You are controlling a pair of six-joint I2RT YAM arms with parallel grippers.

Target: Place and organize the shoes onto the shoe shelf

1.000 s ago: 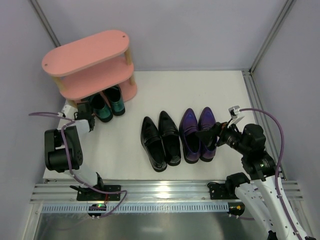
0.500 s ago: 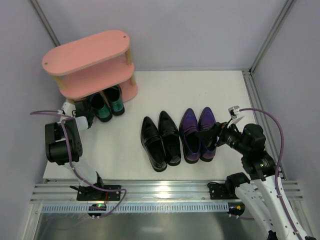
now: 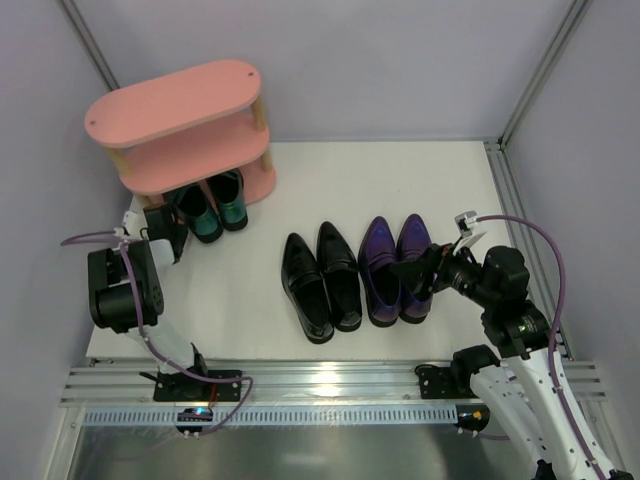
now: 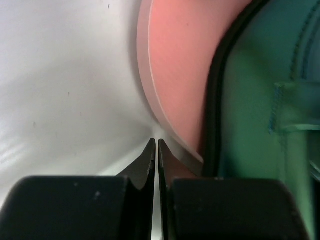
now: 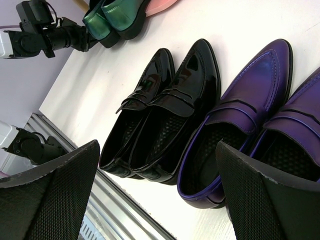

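The pink shoe shelf (image 3: pixel 180 130) stands at the back left. The teal-green shoes (image 3: pixel 212 208) sit on its bottom board, heels sticking out toward me. The black pair (image 3: pixel 320 282) and the purple pair (image 3: pixel 395 268) stand side by side on the white table, toes pointing away. My left gripper (image 3: pixel 160 228) is shut and empty, with its tips (image 4: pixel 156 143) at the edge of the pink bottom board (image 4: pixel 175 75), just left of a teal shoe (image 4: pixel 260 100). My right gripper (image 3: pixel 418 272) is open and empty (image 5: pixel 157 147), high over the purple shoes.
Purple-grey walls close in the left, back and right. A metal frame rail (image 3: pixel 505 200) runs along the table's right edge, and an aluminium rail (image 3: pixel 320 385) with the arm bases runs along the near edge. The left arm's cable (image 3: pixel 85 240) loops by the left wall.
My left gripper has moved away from me to the shelf's bottom board, and the shelf with the teal shoes has shifted slightly. The right arm has not moved.
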